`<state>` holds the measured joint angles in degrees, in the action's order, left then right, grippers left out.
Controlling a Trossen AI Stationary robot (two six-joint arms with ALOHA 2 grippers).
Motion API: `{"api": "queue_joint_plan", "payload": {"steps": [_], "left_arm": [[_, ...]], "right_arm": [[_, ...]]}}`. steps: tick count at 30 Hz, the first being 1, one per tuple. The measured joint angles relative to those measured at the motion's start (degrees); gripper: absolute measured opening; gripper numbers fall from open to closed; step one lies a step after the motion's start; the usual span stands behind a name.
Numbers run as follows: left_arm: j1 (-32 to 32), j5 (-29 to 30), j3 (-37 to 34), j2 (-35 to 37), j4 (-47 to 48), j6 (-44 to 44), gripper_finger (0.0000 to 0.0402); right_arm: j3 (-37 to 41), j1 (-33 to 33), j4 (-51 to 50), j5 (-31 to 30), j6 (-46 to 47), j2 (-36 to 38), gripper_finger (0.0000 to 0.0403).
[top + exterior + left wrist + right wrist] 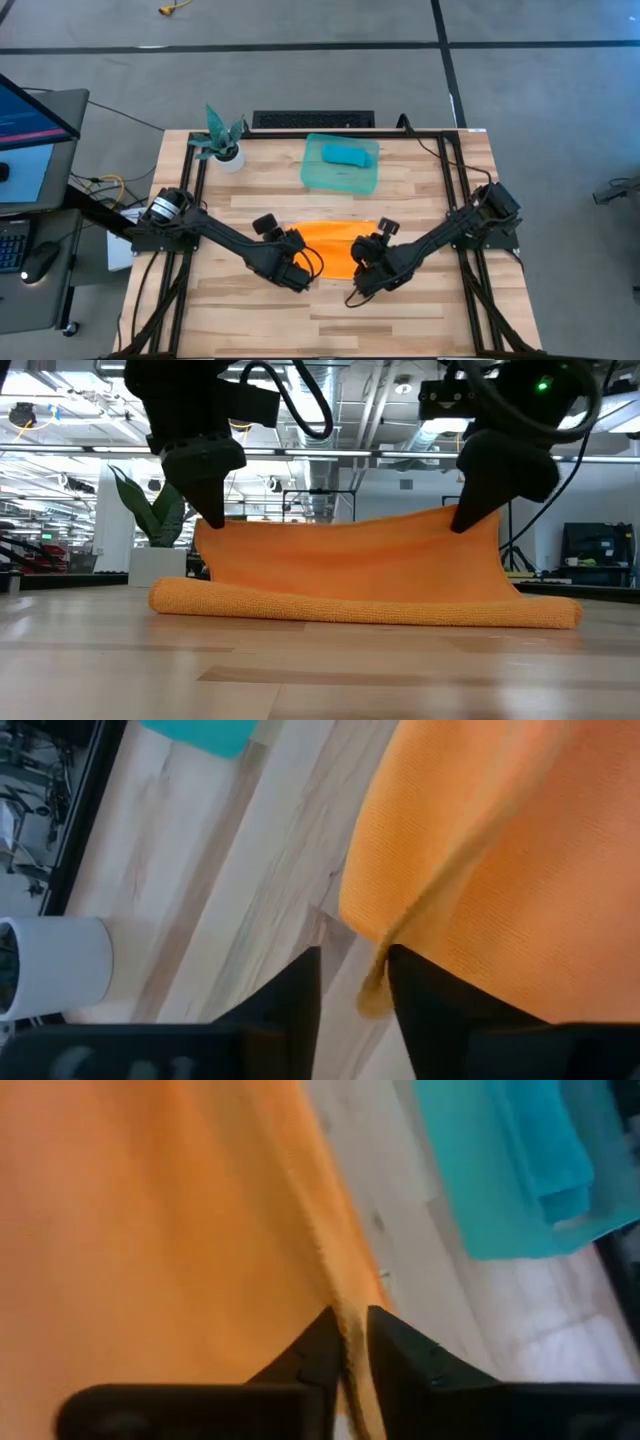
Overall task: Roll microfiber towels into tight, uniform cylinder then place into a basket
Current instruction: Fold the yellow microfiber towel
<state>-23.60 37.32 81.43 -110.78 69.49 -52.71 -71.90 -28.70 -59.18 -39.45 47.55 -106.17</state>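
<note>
No legible text or labels

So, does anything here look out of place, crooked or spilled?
Nothing stands out. The left gripper and right gripper each open to release the raised edge of the orange towel. The turquoise towel lies rolled inside the basket. The plant pot stands upright.

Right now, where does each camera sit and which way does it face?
High: overhead, straight down on table, both arms, green tray.
Low: table height, level; left gripper and right gripper releasing the orange towel.
Left wrist: past its fingers, towel edge being released, white pot.
Right wrist: same, plus turquoise towel.
All share the orange towel.
</note>
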Motion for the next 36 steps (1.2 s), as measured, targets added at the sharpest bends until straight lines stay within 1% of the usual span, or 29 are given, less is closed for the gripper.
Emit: {"api": "queue_joint_plan", "payload": {"steps": [4, 8, 14, 20, 25, 28, 32, 34, 36], "left_arm": [[1.0, 0.0, 0.0, 0.0, 0.2, 0.0, 0.0135], [2.1, 0.0, 0.0, 0.0, 0.7, 2.8, 0.0145], [3.2, 0.1, 0.0, 0.0, 2.3, 4.1, 0.0146], [2.1, 0.2, 0.0, 0.0, 2.0, 3.9, 0.0146], [0.0, 0.2, 0.0, 0.0, -2.8, 4.4, 0.0146], [-1.2, 0.6, 0.0, 0.0, -6.6, 5.8, 0.0146], [-2.0, 3.7, 0.0, 0.0, -9.2, 6.4, 0.0146], [-2.0, 5.9, 0.0, 0.0, -10.5, 6.5, 0.0146], [-1.2, 7.1, 0.0, 0.1, -13.3, 8.9, 0.0146]], "right_arm": [[0.0, 1.0, -1.0, -3.5, -0.1, 0.0, 0.0121], [0.0, 2.2, -3.6, -4.1, -0.9, 0.0, 0.0159], [0.0, 3.5, -8.8, -4.1, -1.1, 0.0, 0.0187], [0.0, 3.5, -10.0, -4.1, -1.6, 0.0, 0.019], [0.0, 2.7, -14.0, -4.1, -0.9, 1.4, 0.0184], [0.0, 1.1, -17.9, -5.1, 1.8, 4.3, 0.0179], [0.0, -2.2, -21.7, -10.1, 6.6, 10.2, 0.017], [0.4, -4.1, -21.6, -12.2, 8.9, 13.6, 0.0166], [2.2, -5.9, -20.1, -13.7, 10.5, 17.1, 0.0163]]}}
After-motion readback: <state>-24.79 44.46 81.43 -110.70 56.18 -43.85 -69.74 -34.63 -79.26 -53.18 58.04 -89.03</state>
